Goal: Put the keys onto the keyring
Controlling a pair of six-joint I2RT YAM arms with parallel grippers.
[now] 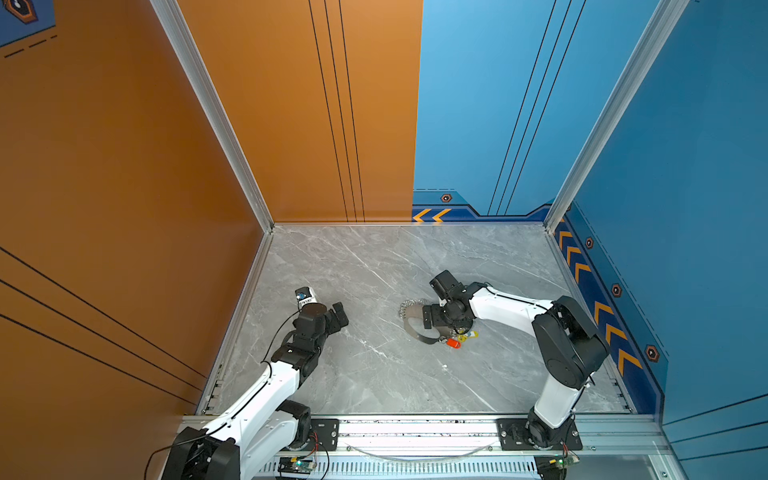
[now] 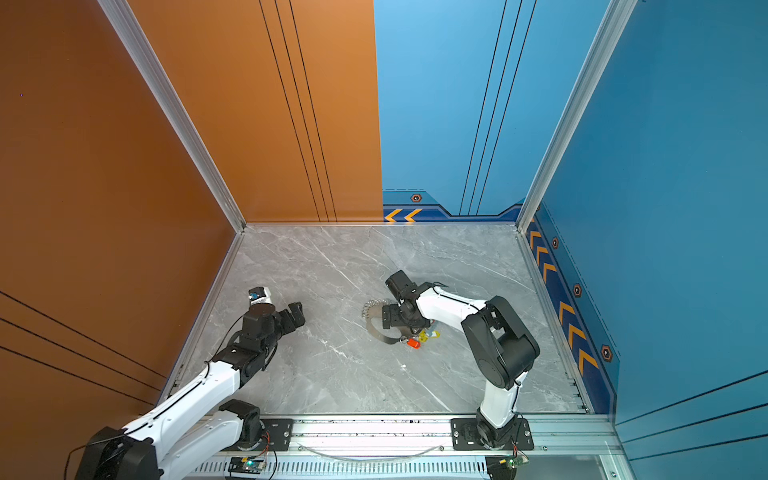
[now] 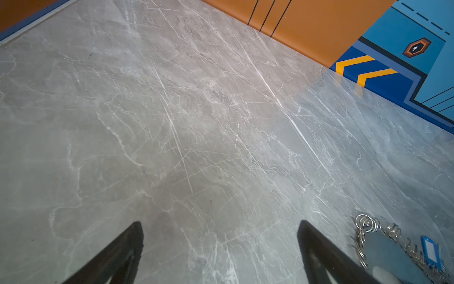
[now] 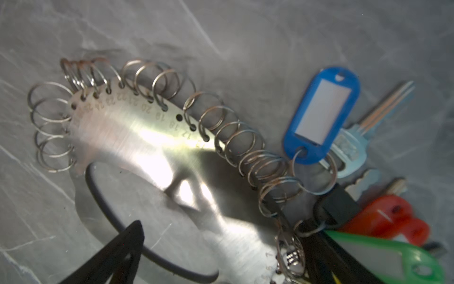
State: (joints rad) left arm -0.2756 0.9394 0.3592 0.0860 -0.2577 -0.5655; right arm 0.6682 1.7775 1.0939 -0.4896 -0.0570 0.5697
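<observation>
Keyring (image 1: 415,333) lay on grey marble table (image 1: 353,266), right of centre. Keys (image 4: 321,115) with blue, red and green tags bunched at one end, touching its rings. Right gripper (image 1: 430,319) hovered just over keyring, jaws spread wide, holding nothing. Left gripper (image 1: 340,316) well apart at left, jaws wide, empty.

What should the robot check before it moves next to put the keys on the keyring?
1. The left gripper is open and empty: ok.
2. The right gripper is open above the keyring: ok.
3. The keyring lies on the table, in plain view: ok.
4. The keys are in view, bunched beside the keyring: ok.
5. The blue-tagged key is hooked to the keyring: cannot tell.
6. A key is gripped, ready to thread: not ok.
</observation>
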